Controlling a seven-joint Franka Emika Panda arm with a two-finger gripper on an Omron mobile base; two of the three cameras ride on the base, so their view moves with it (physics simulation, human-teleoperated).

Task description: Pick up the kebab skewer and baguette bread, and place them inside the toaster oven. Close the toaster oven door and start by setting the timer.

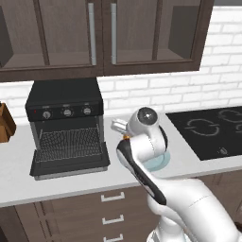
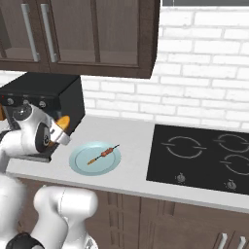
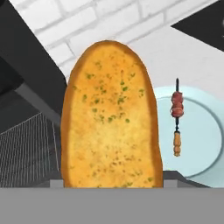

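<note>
Bread: the baguette bread (image 3: 109,116) is a fat golden-orange oval with little green specks. It stands tall in the hand view, and in the right base view it peeks out as an orange tip at 3 o'clock from the arm's round joint.
Hand: the hand (image 3: 109,183) has its two dark tips on both sides of the bread's bottom end, so it is holding the bread up off the bench (image 1: 19,160).
Skewer: the kebab skewer (image 2: 103,154) is a thin stick with red-brown and orange bits.
Plate: the pale blue plate (image 2: 80,163) has the skewer lying on it.
Oven: the toaster oven (image 1: 66,101) is black with three round knobs.
Door: the toaster oven door (image 1: 71,163) lies folded down flat.
Rack: the wire rack (image 1: 68,142) has nothing on it.
</note>
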